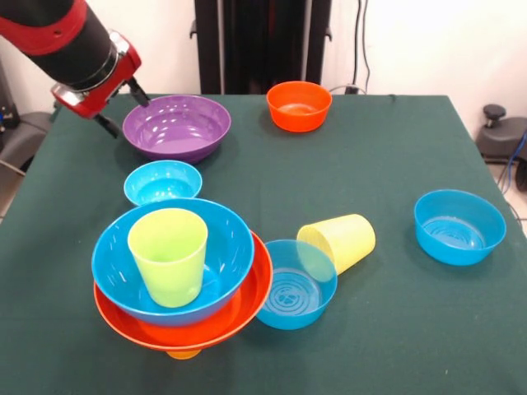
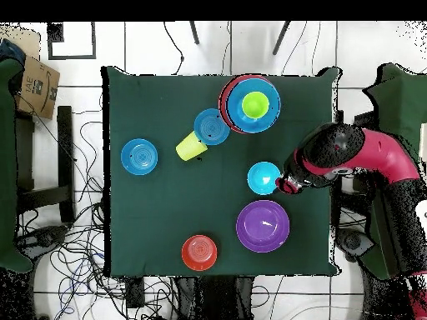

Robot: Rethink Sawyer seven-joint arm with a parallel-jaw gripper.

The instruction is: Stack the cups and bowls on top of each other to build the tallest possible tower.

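The tower stands front left: a large blue bowl (image 1: 226, 247) nested in a wider orange bowl (image 1: 206, 333) over an orange cup (image 1: 183, 354), of which only the bottom shows. A lime green cup (image 1: 169, 255) stands upright in the blue bowl. The pale yellow cup (image 1: 338, 240) lies on its side, with a medium blue bowl (image 1: 290, 284) in front of it beside the tower. My gripper (image 1: 123, 109) hangs open and empty just left of the large purple bowl (image 1: 177, 126). In the overhead view, the gripper (image 2: 288, 183) is beside the small blue bowl (image 2: 263, 177).
A small blue bowl (image 1: 163, 182) sits between the purple bowl and the tower. A small orange bowl (image 1: 299, 105) is at the back middle. Another medium blue bowl (image 1: 459, 226) sits alone at the right. The table's left edge is close to the gripper.
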